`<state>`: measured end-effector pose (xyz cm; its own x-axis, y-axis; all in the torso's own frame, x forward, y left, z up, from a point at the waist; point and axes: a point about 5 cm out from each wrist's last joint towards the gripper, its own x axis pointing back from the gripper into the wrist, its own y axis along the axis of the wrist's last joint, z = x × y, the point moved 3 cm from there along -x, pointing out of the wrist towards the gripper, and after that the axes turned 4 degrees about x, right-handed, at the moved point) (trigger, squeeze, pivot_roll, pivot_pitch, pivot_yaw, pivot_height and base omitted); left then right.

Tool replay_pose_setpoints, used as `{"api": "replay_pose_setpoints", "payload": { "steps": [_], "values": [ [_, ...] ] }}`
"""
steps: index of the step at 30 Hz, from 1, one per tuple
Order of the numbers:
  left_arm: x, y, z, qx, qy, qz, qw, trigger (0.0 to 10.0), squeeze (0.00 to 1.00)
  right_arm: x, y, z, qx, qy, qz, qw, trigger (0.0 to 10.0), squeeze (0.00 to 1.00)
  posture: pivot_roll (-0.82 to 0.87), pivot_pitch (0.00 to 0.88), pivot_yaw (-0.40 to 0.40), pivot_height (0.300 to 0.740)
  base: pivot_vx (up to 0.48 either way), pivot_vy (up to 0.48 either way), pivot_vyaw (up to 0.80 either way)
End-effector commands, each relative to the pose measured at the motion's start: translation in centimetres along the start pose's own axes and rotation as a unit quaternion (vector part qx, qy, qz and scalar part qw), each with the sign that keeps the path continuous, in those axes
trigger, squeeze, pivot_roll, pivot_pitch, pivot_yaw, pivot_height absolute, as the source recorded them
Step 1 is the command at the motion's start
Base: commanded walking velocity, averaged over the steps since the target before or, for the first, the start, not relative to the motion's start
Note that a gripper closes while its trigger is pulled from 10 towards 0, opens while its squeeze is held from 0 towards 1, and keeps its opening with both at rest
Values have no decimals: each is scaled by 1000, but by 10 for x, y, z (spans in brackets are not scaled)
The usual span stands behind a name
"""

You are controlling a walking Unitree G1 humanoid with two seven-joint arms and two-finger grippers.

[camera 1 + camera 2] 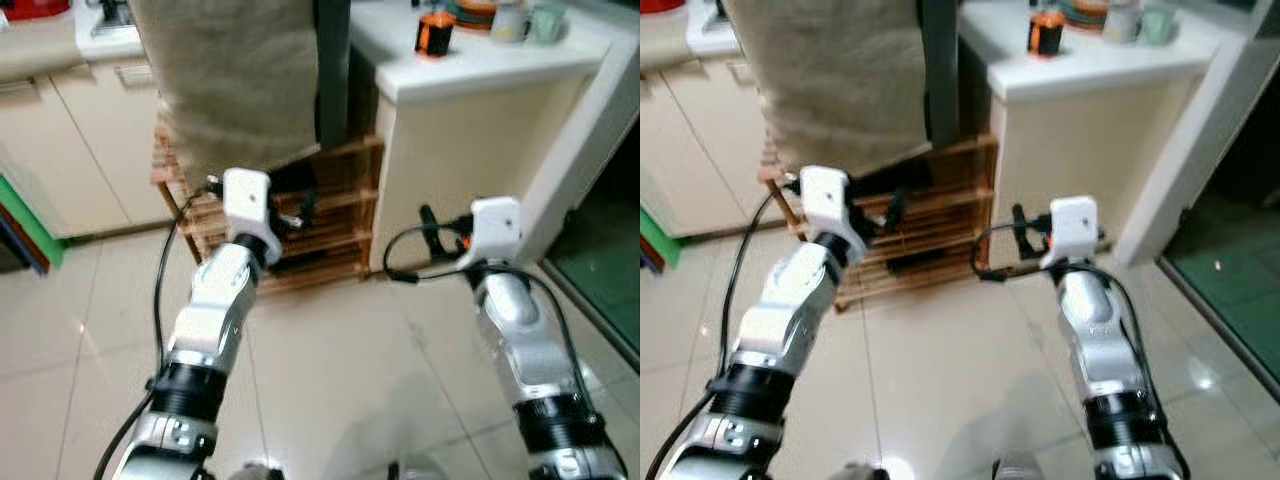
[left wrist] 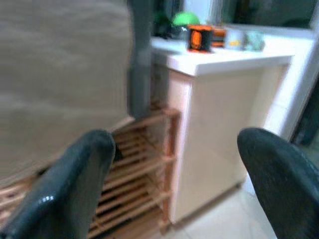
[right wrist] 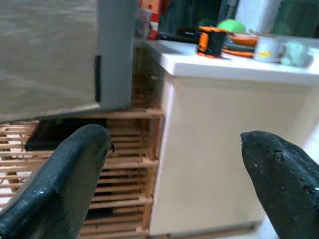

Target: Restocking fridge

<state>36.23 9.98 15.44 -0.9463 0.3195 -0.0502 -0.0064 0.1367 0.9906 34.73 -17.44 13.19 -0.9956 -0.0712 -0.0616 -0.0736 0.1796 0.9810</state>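
At the far left of the head views stood cream cabinets (image 1: 95, 140) with a green and dark edge (image 1: 25, 225) low beside them. Above the middle-left hung a beige cloth (image 1: 235, 80) over a grey upright panel (image 1: 333, 70), and under it sat a wooden slatted rack (image 1: 330, 215) on the pale tiled floor (image 1: 330, 370). A dark flat thing (image 3: 60, 133) lay on the rack's upper shelf.

The left gripper (image 2: 174, 189) reached forward at lower left of centre, in front of the rack, with its jaws wide apart and holding nothing; both fingers (image 2: 70, 184) showed blurred in the wrist view.

Right of the rack rose a cream cabinet with a white surface (image 1: 480, 60) in the upper right. On it stood an orange and black container (image 1: 434, 32), plates (image 3: 244, 42) with a green round thing (image 3: 232, 25) behind them, and two pale cups (image 1: 528, 22).

The right gripper (image 3: 174, 179) was held forward at lower right, before the cabinet's side, jaws also spread wide and empty, both fingers (image 3: 279, 174) dark and close to the lens. A black cable (image 1: 400, 255) looped by its wrist.

At the far right edge ran a dark green glass door (image 1: 600, 270). No fridge could be told for certain.
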Motion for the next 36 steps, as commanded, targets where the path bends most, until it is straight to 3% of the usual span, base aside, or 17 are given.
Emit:
{"api": "replay_pose_setpoints", "payload": {
  "steps": [1,12,21,25,29,32,36],
  "values": [
    [0,2,11,-8,18,2,1000,10000,0,-3,8,13,0,21,-17,1000,10000,0,-161,0,49,697,304,375,0],
    [0,0,15,-7,28,7,1000,10000,0,2,7,9,-8,18,-18,1000,10000,0,-162,0,43,697,296,377,0],
    [1,-2,17,2,29,10,1000,10000,0,17,2,14,-22,27,-17,999,10000,0,-178,0,46,697,0,477,0],
    [0,-1,16,2,27,11,1000,10000,0,24,7,11,-4,33,-32,999,10000,0,-179,0,47,697,0,480,-194],
    [3,-6,22,-14,38,19,999,10000,0,50,1,-3,3,8,-31,999,10000,0,-183,0,49,697,0,480,-741],
    [4,-6,23,-29,45,16,998,10000,0,57,0,-10,0,-10,-32,999,10000,0,-189,0,52,697,0,320,-650],
    [2,-6,20,-18,41,13,999,10000,0,62,-3,-29,0,-50,-23,998,10000,0,-208,0,63,697,0,0,0]
  ]
}}
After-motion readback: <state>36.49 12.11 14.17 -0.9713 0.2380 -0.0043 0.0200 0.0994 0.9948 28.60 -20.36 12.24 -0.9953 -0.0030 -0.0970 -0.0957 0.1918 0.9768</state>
